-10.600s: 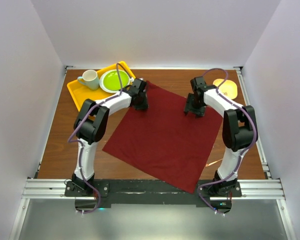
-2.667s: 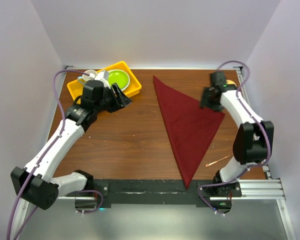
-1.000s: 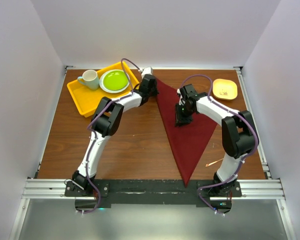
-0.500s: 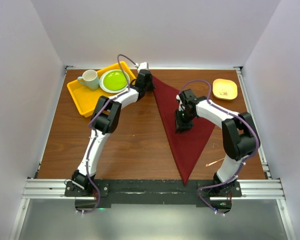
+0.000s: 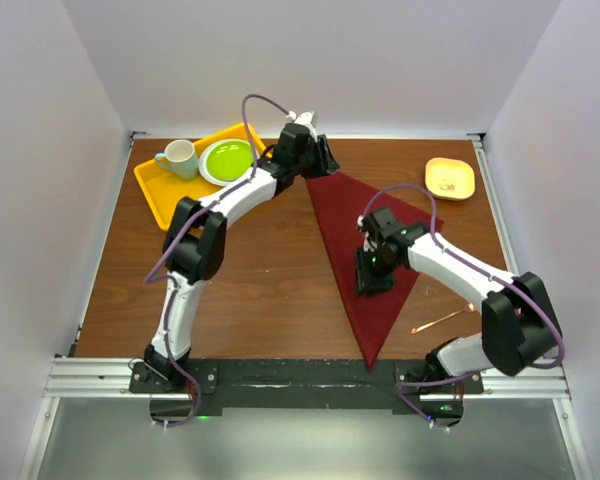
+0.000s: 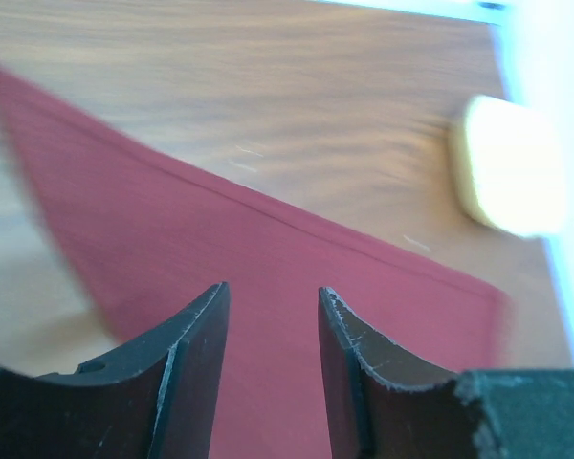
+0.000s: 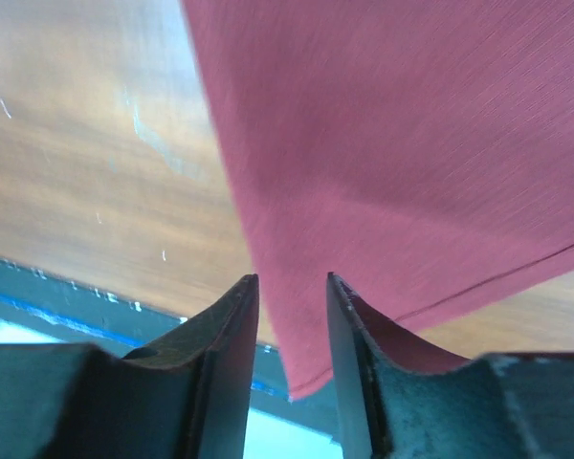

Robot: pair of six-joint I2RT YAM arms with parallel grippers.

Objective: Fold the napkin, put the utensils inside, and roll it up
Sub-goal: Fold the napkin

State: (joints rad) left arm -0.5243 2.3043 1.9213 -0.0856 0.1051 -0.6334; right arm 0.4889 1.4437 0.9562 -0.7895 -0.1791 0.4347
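Note:
The maroon napkin (image 5: 342, 215) lies folded into a long triangle on the wooden table, with its tip pointing to the near edge. My left gripper (image 5: 320, 160) is open and empty, well above the napkin's far corner. The cloth shows under it in the left wrist view (image 6: 172, 239). My right gripper (image 5: 371, 276) is open and empty, low over the napkin's near half. The cloth's tip shows below it in the right wrist view (image 7: 411, 143). The copper fork (image 5: 438, 320) lies on the table to the right of the napkin's near tip.
A yellow tray (image 5: 165, 192) at the back left holds a green plate (image 5: 227, 160) and a cup (image 5: 178, 157). A small yellow dish (image 5: 450, 177) sits at the back right. It shows blurred in the left wrist view (image 6: 507, 163). White walls enclose the table.
My left gripper has moved up and a little right above the napkin's far corner. My right gripper has slid along the napkin toward the near edge. The fork has not moved.

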